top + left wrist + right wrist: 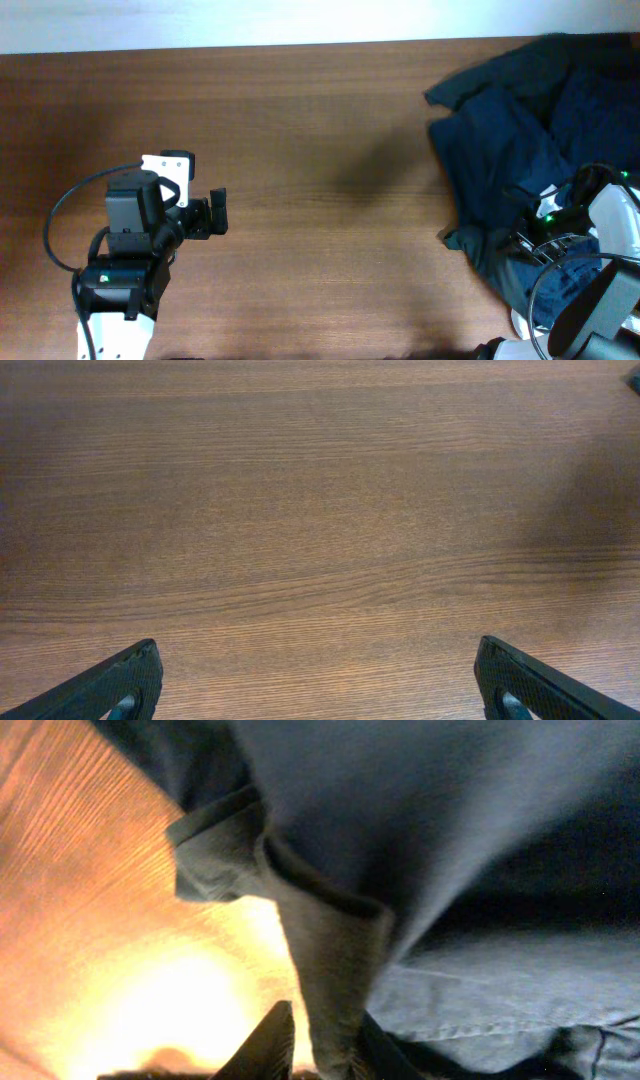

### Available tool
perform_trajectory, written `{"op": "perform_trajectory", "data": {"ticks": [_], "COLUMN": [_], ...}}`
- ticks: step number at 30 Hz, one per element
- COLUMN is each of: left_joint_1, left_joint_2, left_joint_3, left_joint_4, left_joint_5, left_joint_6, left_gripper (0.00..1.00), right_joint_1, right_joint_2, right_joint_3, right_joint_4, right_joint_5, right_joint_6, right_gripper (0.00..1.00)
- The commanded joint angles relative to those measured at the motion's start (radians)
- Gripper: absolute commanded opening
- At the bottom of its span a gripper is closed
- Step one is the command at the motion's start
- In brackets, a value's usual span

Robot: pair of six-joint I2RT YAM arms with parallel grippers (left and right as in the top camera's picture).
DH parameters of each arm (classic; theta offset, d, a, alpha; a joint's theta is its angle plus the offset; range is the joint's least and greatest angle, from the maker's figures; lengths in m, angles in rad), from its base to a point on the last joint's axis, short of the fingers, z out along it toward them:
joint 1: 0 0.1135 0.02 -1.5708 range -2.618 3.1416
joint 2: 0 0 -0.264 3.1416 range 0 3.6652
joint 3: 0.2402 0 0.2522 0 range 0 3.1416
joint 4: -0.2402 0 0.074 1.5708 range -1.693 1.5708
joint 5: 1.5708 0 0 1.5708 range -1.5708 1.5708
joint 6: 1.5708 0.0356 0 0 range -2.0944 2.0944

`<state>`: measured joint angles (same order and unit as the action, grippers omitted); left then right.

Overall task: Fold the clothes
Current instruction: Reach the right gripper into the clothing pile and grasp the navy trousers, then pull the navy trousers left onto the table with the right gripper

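The clothes lie in a crumpled heap at the table's right end: navy blue fabric [510, 150] with a darker charcoal piece [480, 80] along its upper left edge. My right gripper [524, 240] is down on the heap's lower part. In the right wrist view its fingers [325, 1038] are closed on a hanging fold of the navy fabric [330, 950], with a stitched hem [480, 1020] beside them. My left gripper [214, 213] is open and empty over bare wood at the lower left, far from the clothes; its fingers [318, 665] are spread wide. No waistband button shows.
The brown wooden table [330, 120] stretches between the arms. Its far edge runs along the top of the overhead view. A black cable [60, 220] loops beside the left arm. The heap runs off the right edge of the overhead view.
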<state>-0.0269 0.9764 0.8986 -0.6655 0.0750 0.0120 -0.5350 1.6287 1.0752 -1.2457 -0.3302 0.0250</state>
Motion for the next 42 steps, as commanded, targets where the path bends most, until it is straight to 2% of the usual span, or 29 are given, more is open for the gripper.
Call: {"op": "perform_trajectory", "data": {"ticks": [1,2,5,9,14,16,17,19,21,24,25,27,32,36,39,41,42], "left_joint_1": [-0.003,-0.003,-0.003,-0.003,-0.003,-0.003,-0.003,-0.003,-0.003,-0.003,-0.003,-0.003,-0.003,-0.003,-0.003,-0.003,-0.003], "left_joint_2": [0.000,0.000,0.000,0.000,0.000,0.000,0.000,0.000,0.000,0.000,0.000,0.000,0.000,0.000,0.000,0.000,0.000], "left_joint_3": [0.020,0.020,0.020,0.020,0.020,0.020,0.020,0.020,0.020,0.020,0.020,0.020,0.020,0.020,0.020,0.020,0.020], "left_joint_4": [-0.002,-0.001,-0.002,-0.001,0.002,0.006,0.006,0.006,0.006,0.007,0.010,0.010,0.010,0.010,0.010,0.010,0.010], "left_joint_5": [0.011,0.010,0.011,0.008,0.008,0.008,0.008,0.008,0.008,0.008,0.008,0.011,0.011,0.011,0.011,0.011,0.011], "left_joint_6": [0.019,0.019,0.019,0.019,0.019,0.019,0.019,0.019,0.019,0.019,0.019,0.019,0.019,0.019,0.019,0.019,0.019], "left_gripper": [0.99,0.99,0.99,0.99,0.99,0.99,0.99,0.99,0.99,0.99,0.99,0.99,0.99,0.99,0.99,0.99,0.99], "right_joint_1": [0.005,0.007,0.033,0.109,0.264,0.340,0.359,0.364,0.359,0.387,0.404,0.452,0.539,0.550,0.551,0.551,0.550], "right_joint_2": [-0.006,-0.006,-0.006,-0.006,-0.006,-0.006,-0.006,-0.006,-0.006,-0.006,-0.006,0.010,0.150,0.311,0.360,0.360,0.360], "right_joint_3": [0.004,0.004,0.004,0.004,0.004,0.004,0.004,0.011,0.078,0.175,0.176,0.176,0.176,0.176,0.176,0.176,0.176], "right_joint_4": [-0.004,-0.006,-0.039,-0.088,-0.087,-0.100,-0.084,0.022,0.123,0.300,0.356,0.452,0.614,0.683,0.730,0.747,0.742], "right_joint_5": [-0.126,-0.139,-0.137,-0.130,-0.209,-0.194,-0.185,-0.124,-0.076,0.037,0.090,0.217,0.293,0.473,0.478,0.478,0.478], "right_joint_6": [-0.082,-0.082,-0.108,-0.126,-0.224,-0.227,-0.208,-0.072,-0.045,-0.046,-0.046,-0.047,-0.050,-0.004,-0.004,-0.004,-0.003], "right_gripper": [0.31,0.34,0.33,0.14,0.13,0.27,0.28,0.30,0.33,0.52,0.53,0.62,0.66,0.64,0.37,0.04,0.04]}}
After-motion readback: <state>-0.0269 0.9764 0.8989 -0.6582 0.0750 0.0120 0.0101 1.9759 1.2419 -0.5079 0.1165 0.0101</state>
